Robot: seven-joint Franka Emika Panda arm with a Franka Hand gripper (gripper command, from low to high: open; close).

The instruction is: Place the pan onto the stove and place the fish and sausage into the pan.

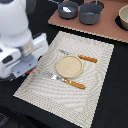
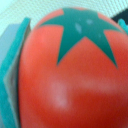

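The sausage [image 2: 65, 75], a bright red tomato-like item with a green star top, fills the wrist view. A teal finger pad [image 2: 11, 75] presses on its side, so my gripper [image 2: 64, 70] looks shut on it. In the exterior view the white arm [image 1: 17, 45] sits low at the exterior view's left and the gripper shows at its end. The small blue-grey pan [image 1: 68, 9] stands on the pinkish-brown stove [image 1: 107, 27] at the back. The fish is out of view.
A larger grey pot [image 1: 91, 12] stands on the stove beside the pan, and a pale bowl [image 1: 123, 19] sits at the stove's far end. A striped placemat [image 1: 95, 70] holds a round plate [image 1: 68, 66], a knife [image 1: 82, 58] and a fork [image 1: 67, 81].
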